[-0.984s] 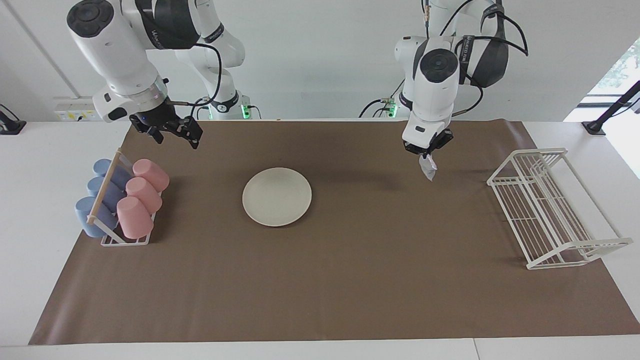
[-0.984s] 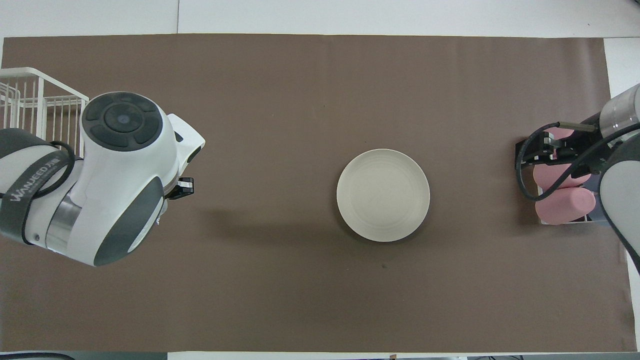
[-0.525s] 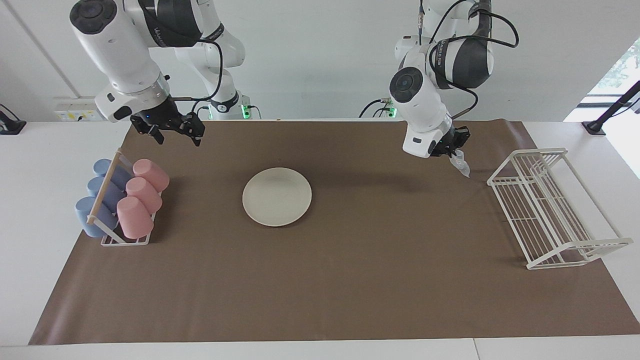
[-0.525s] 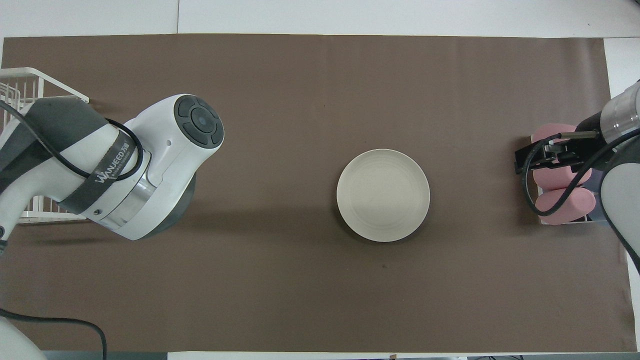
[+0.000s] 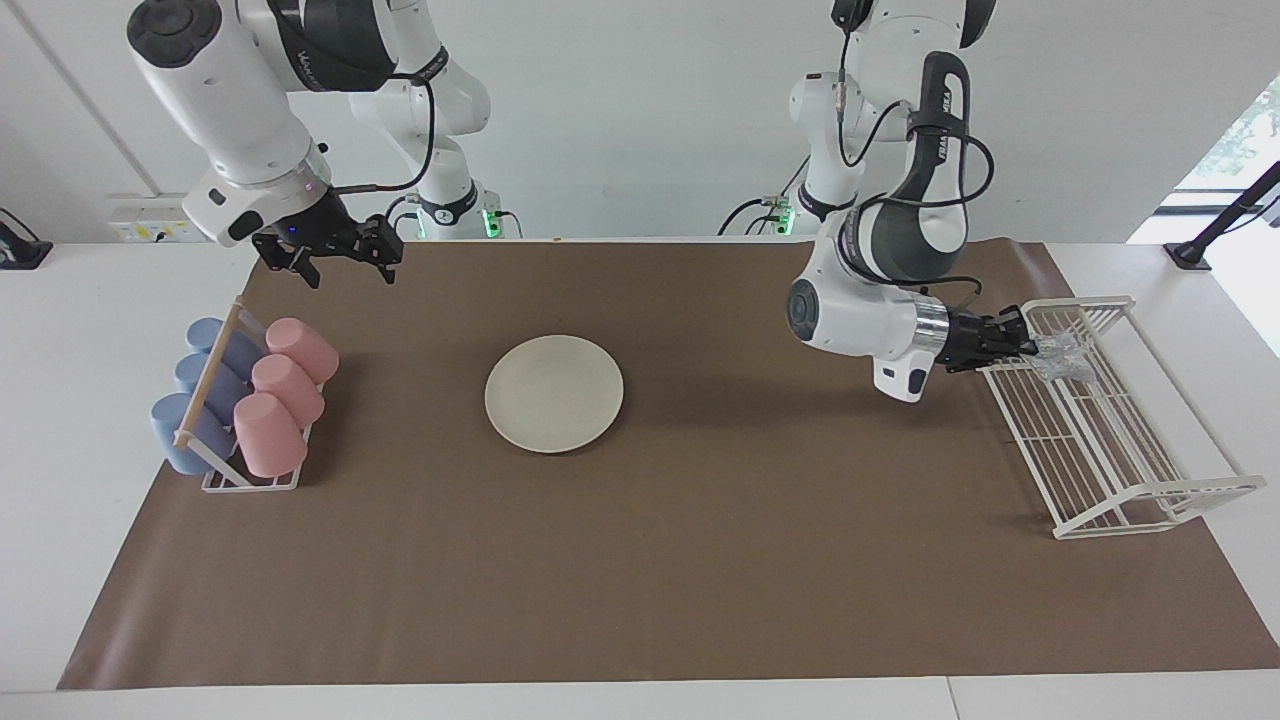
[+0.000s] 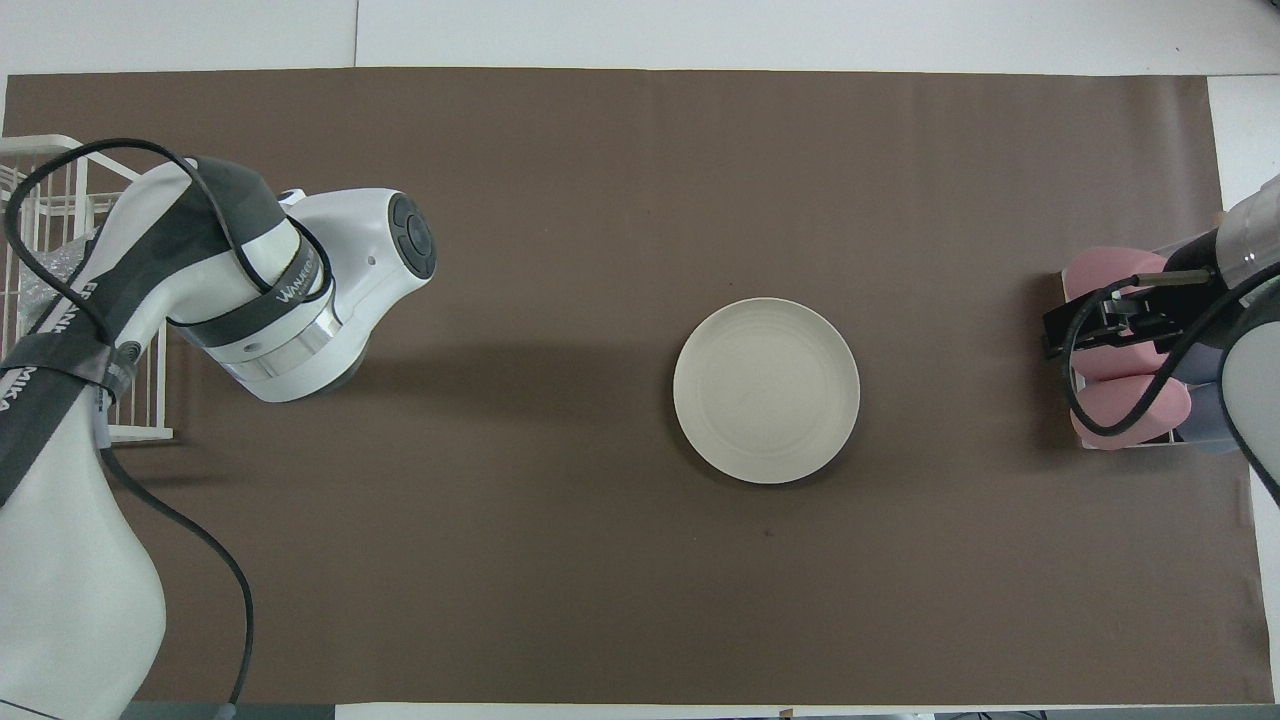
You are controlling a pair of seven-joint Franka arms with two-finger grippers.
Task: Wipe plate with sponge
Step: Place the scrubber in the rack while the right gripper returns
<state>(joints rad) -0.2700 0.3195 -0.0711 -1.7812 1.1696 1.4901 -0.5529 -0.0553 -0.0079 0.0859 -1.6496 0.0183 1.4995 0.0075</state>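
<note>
White walls back a white table covered by a brown paper mat (image 5: 640,560), matte and creased flat, likely there to give grip and contrast.

Plate (image 5: 554,393): round, shallow, plain cream, faint concentric rings visible from overhead, sits flat mid-mat, nothing on it, neither arm over it. It looks centred so both arms can reach.

Left gripper (image 5: 1028,348) lies nearly horizontal over the robots' end of the white wire dish rack (image 5: 1110,440) at the left arm's end of the table. Its fingertips are pinched tight on the sponge (image 5: 1060,356), a small silvery, crinkly mesh pad that hangs out past the tips, over the rack's bars. I can't tell whether the pad touches the wire. Judging by the pose, the sponge is being carried to the rack for drop-off, so wiping looks finished, or else not begun; the plate shows no wet marks either way.

Right gripper (image 5: 340,255) hovers in the air near the cup rack (image 5: 235,440), jaws spread wide, holding nothing, waiting.

Cup rack at the right arm's end: thin white wire frame with a wooden bar, with three pink cups (image 5: 285,385) and three blue cups (image 5: 200,385) lying on their sides, smooth, matte and plastic-looking.

Dish rack: coated wire, open grid, raised rim, otherwise bare.
</note>
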